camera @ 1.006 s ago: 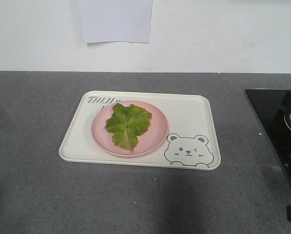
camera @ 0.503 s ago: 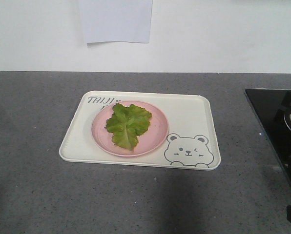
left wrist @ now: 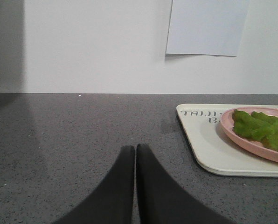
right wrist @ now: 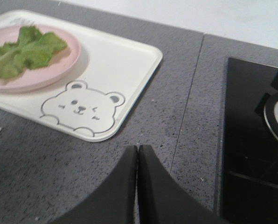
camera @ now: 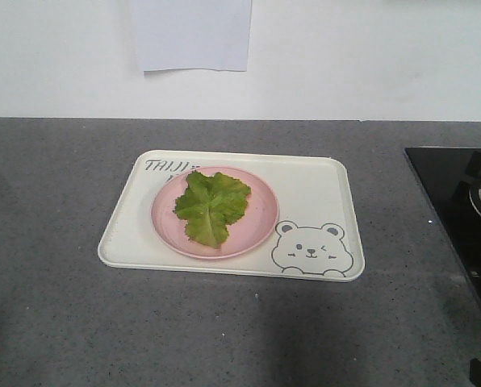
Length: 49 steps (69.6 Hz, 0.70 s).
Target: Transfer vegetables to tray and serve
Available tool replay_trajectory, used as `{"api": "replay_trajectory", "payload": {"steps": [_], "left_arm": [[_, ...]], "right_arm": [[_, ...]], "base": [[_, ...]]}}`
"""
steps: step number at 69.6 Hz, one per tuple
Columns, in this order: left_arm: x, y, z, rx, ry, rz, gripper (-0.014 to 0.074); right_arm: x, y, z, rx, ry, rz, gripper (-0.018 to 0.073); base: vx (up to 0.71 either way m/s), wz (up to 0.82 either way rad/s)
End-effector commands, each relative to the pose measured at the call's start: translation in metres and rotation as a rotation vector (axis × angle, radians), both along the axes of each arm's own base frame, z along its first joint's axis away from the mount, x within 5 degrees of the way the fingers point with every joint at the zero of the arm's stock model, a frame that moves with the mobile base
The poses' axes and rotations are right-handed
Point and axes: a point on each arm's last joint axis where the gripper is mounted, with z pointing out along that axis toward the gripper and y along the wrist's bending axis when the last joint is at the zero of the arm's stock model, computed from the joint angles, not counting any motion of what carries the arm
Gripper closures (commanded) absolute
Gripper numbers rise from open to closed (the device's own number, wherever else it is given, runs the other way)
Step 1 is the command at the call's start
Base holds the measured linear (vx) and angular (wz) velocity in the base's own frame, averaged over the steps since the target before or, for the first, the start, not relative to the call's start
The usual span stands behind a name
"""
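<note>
With both sets of jaws pressed together and holding nothing, we keep our left gripper (left wrist: 135,149) and right gripper (right wrist: 137,150) low over the grey tabletop (camera: 55,322), one at each short end of the tray (camera: 313,189). That tray runs lengthwise between us. On it sits a pink plate (camera: 257,222) carrying the lettuce leaf (camera: 212,205), toward our left end. We judge the left arm nearer the leaf, the right nearer the stove (right wrist: 255,140).
</note>
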Motion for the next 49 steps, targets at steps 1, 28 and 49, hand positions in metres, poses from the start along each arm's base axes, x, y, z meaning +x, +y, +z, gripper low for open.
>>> {"api": "replay_trajectory", "payload": {"steps": [1,28,49], "left_arm": [[0.0,0.001,0.005,-0.013,-0.068,0.006,0.0604],[0.0,0.001,0.005,-0.013,-0.068,0.006,0.0604],[0.0,0.001,0.004,-0.012,-0.065,0.006,0.0604]], "right_arm": [[-0.006,-0.006,0.002,0.045,-0.174,-0.064,0.0564],[-0.037,-0.014,-0.069,0.229,-0.331,-0.134,0.0564],[-0.039,-0.014,-0.074,0.261,-0.337,-0.138,0.0564]], "base": [[0.0,0.0],[0.0,0.0],[0.0,0.0]]}}
